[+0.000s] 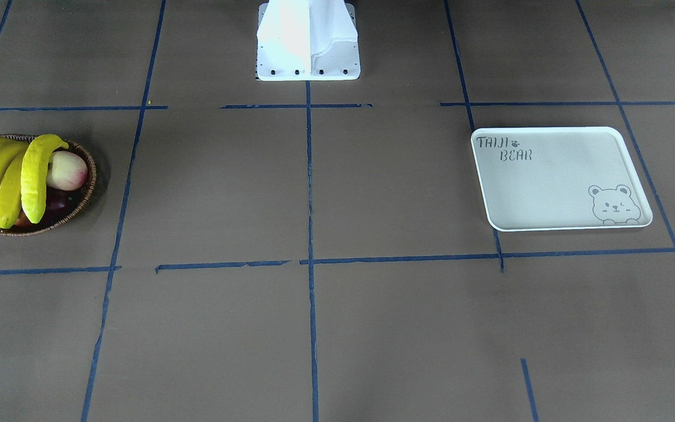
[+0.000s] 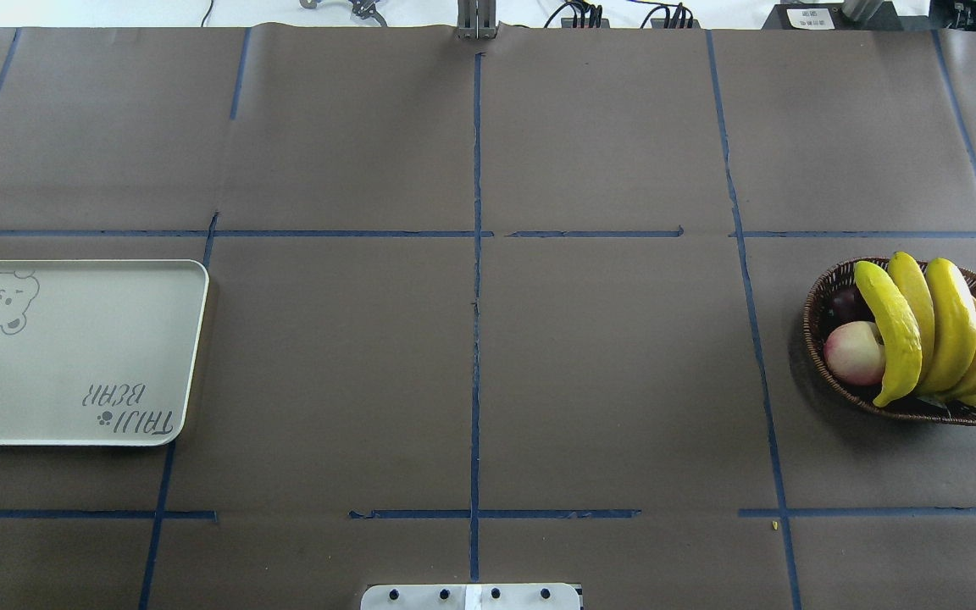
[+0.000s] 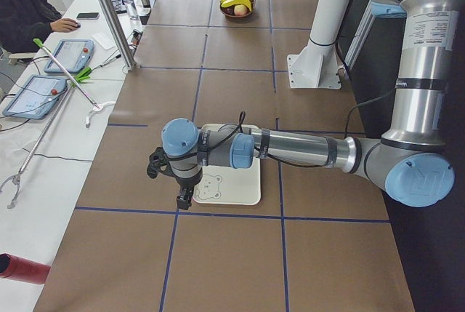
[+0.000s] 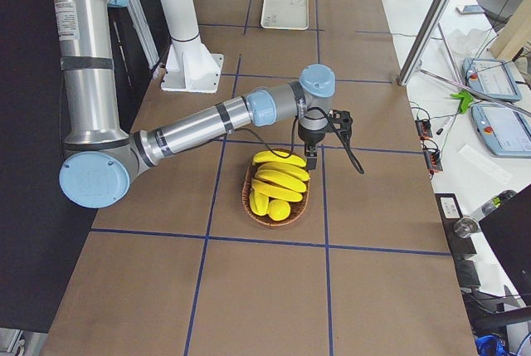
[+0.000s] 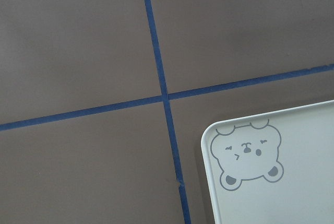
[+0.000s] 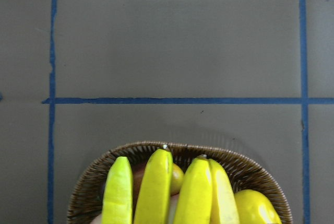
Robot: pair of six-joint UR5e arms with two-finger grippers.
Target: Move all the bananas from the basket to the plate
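White plate (image 2: 73, 356) lay at the overhead view's left edge, its bear corner below the left gripper (image 3: 185, 196), and a wide stretch of brown table (image 2: 471, 373) parted it from the basket (image 2: 818, 313) at the right edge, bananas (image 2: 950, 330) piled beneath the right gripper (image 4: 312, 157), the opening of both claws unclear.

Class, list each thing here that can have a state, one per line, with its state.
bananas: all in the basket, none on the plate
basket: holds bananas and a pink fruit
plate: empty
left gripper: by the plate's bear corner, opening unclear
right gripper: above the basket's edge, opening unclear
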